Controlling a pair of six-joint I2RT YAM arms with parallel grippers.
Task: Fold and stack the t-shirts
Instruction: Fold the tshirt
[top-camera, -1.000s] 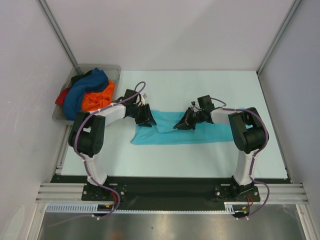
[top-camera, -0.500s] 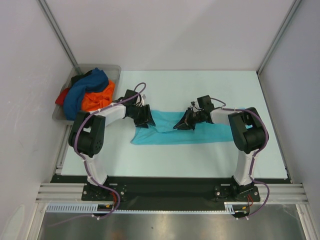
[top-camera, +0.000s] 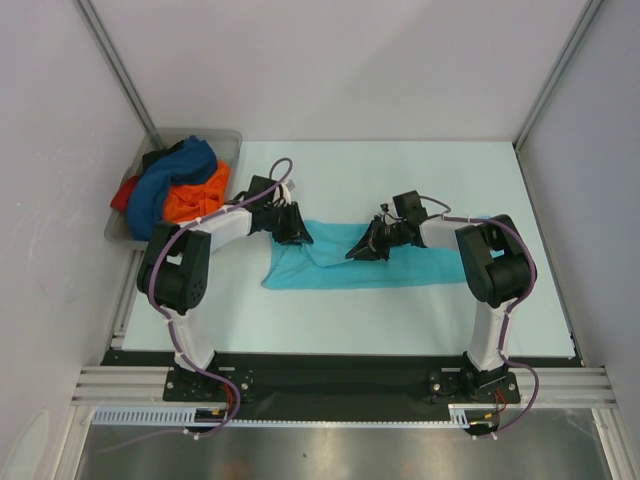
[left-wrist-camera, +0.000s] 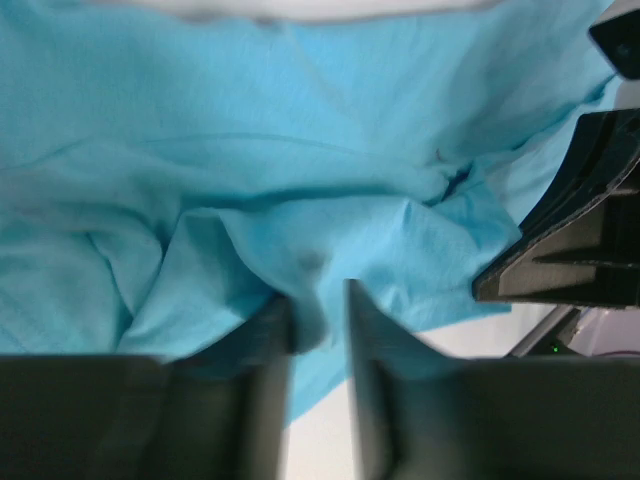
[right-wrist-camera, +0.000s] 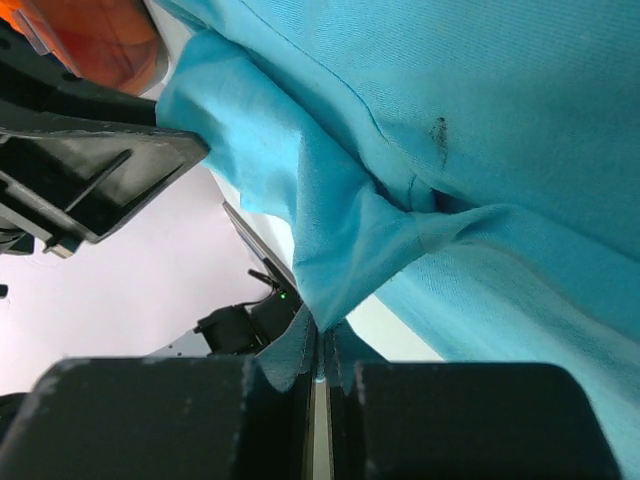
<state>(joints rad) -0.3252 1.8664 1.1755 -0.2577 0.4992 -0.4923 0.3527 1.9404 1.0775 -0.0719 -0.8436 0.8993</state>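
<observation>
A turquoise t-shirt (top-camera: 400, 268) lies spread across the middle of the table, bunched at its left end. My left gripper (top-camera: 300, 235) sits at the shirt's upper left corner. In the left wrist view (left-wrist-camera: 318, 310) its jaws stand a little apart, with a fold of the turquoise cloth (left-wrist-camera: 300, 170) between the tips. My right gripper (top-camera: 355, 252) is over the shirt's middle. In the right wrist view (right-wrist-camera: 318, 350) it is shut on a pinched fold of the turquoise cloth (right-wrist-camera: 480, 120). Dark blue (top-camera: 165, 185), orange (top-camera: 195, 197) and red (top-camera: 124, 193) shirts lie piled at the back left.
The piled shirts sit in a grey plastic tray (top-camera: 226, 140) in the back left corner. White walls close in the table on the left, back and right. The two grippers are close together, each showing in the other's wrist view.
My left gripper has shifted slightly back at the shirt's corner, and the cloth there has bunched. The right gripper has stayed in place with its fold.
</observation>
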